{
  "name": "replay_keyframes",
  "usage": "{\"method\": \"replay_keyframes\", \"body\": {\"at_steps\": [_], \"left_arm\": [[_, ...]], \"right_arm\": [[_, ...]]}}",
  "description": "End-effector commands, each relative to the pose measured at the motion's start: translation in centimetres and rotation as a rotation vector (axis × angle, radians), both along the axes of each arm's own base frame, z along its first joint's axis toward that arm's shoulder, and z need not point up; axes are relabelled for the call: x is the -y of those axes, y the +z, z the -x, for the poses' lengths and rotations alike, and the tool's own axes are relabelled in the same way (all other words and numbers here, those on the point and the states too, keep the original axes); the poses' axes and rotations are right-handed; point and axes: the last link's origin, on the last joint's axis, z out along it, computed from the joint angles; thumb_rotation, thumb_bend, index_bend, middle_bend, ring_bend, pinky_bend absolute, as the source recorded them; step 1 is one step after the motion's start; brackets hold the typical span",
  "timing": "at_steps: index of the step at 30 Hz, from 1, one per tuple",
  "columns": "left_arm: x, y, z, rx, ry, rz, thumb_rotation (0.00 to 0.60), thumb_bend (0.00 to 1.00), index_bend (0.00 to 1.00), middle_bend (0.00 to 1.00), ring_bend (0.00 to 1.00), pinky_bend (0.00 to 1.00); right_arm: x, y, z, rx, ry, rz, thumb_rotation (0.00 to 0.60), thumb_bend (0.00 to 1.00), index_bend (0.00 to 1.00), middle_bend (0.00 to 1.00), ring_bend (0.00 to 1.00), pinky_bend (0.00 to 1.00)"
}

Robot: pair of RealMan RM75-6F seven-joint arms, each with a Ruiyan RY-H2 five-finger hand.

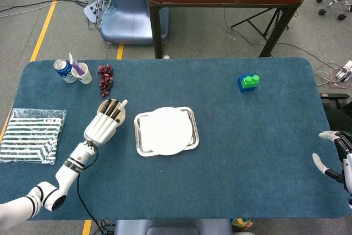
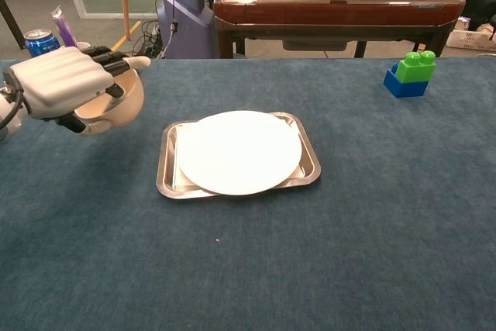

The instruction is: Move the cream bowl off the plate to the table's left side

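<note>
I am working over the broad blue felt-covered worktop point(image 2: 372, 215), where the round white plate point(image 2: 240, 151) is lying on its metal tray, now bare. I am carrying the cream glazed bowl point(image 2: 116, 106) in my left hand point(image 2: 58, 81), held clear of the cloth, well left of the plate. The fingers point(image 2: 108, 61) are hooking over its rim. It looks rigid, light and slick, likely breakable, so gripping the rim seems right. My right hand point(image 1: 335, 158) is idling, fingers spread, grasping nothing.
</note>
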Motion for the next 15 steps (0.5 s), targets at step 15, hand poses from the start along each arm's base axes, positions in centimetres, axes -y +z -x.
{"method": "replay_keyframes", "body": {"at_steps": [15], "left_arm": [[0.0,-0.3,2.3,-0.17,0.07,-0.045,0.6,0.35,0.54,0.0,0.0,0.08]], "right_arm": [[-0.1,0.1,0.1,0.0,-0.007,-0.003,0.6,0.35,0.35,0.36,0.25,0.49]]}}
